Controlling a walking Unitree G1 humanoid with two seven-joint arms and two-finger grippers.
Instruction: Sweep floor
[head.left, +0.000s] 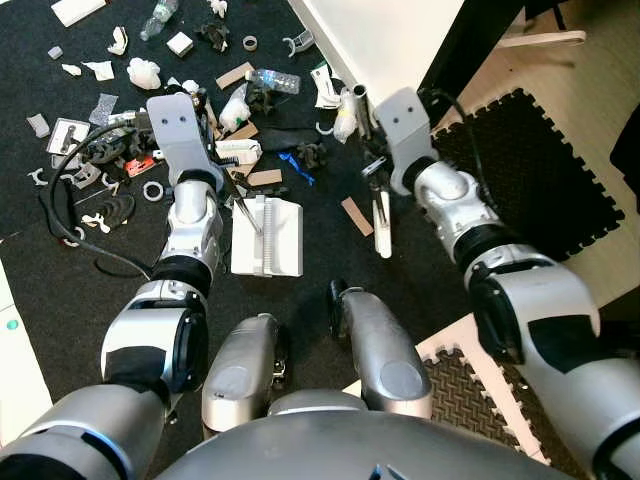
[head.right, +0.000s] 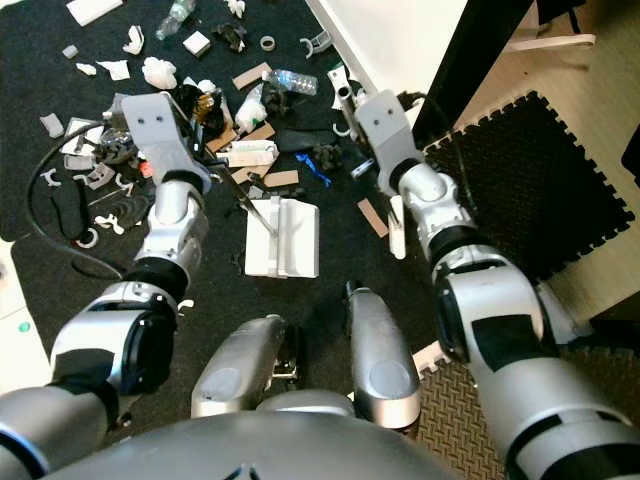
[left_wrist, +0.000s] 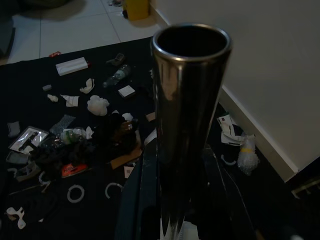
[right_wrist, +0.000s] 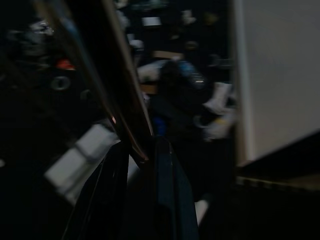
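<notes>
In the left eye view, a white dustpan (head.left: 268, 236) lies on the black mat (head.left: 330, 250) at the centre of the frame, with litter (head.left: 150, 110) of paper scraps, plastic bottles and rings spread across the upper left. The left gripper (head.left: 243, 205) sits at the dustpan's left edge, clamped on a thin metal pole (head.left: 250, 218). The right gripper (head.left: 378, 188), right of centre, holds the metal pole of a white brush.

In the left wrist view, the shiny pole (left_wrist: 187, 115) rises up mid-frame between the dark fingers (left_wrist: 135, 200), rubbish behind it in the upper left.

The right wrist view is dark and blurred: two black fingers (right_wrist: 167, 190) at the bottom centre, a slanting metal rod (right_wrist: 120, 90) held between them.
</notes>
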